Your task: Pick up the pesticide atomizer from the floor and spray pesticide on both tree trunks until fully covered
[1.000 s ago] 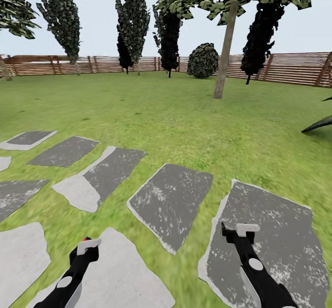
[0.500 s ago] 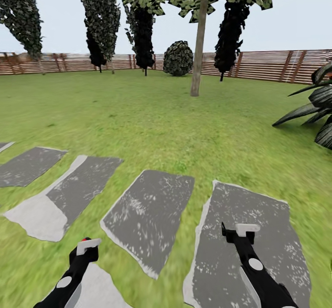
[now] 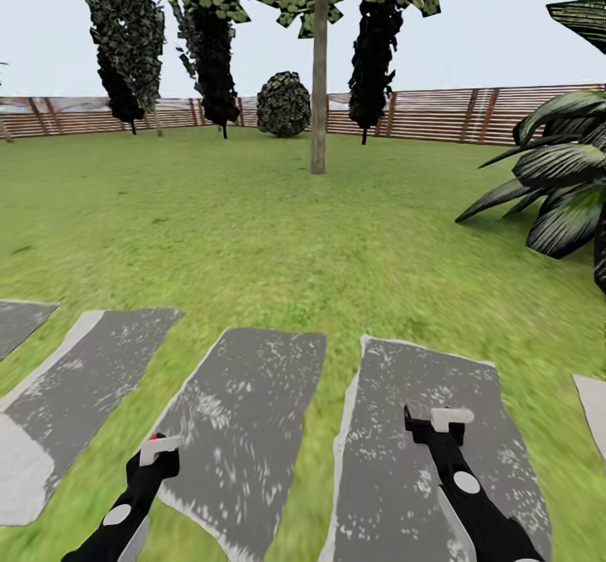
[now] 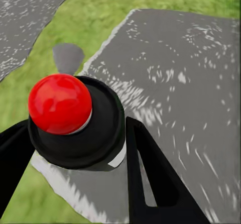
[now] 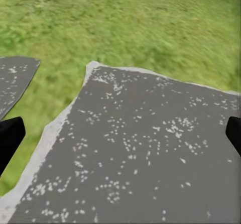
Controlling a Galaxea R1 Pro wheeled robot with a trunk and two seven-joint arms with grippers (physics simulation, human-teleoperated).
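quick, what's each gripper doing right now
left gripper: closed on the atomizer, red top showing.
right gripper: open, jaws spread wide, holding nothing, over a grey stepping stone.

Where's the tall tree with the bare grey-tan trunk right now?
In the head view, the tall tree's grey-tan trunk stands far ahead across the lawn, well in front of the brown slatted fence, just right of the round dark bush.

Green lawn, grey stepping stones, slatted wooden fence, pale sky
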